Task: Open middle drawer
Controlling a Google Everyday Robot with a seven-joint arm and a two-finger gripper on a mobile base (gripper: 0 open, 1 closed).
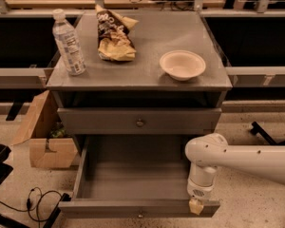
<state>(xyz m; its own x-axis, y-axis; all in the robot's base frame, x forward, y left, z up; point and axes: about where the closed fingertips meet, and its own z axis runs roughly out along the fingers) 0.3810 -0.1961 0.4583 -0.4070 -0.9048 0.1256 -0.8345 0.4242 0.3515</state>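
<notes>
The gripper [196, 206] hung at the open middle drawer's [133, 182] front rim, right of its knob [140, 215]; the jaws' state couldn't be told.

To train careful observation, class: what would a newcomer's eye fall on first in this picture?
The wide grey metal drawer, lowest in view, stands pulled far out. A white robot arm reaches in from the right, with its hand at the drawer's front right corner. On the grey cabinet top sit a clear plastic water bottle, a crumpled snack bag and a round white bowl.
</notes>
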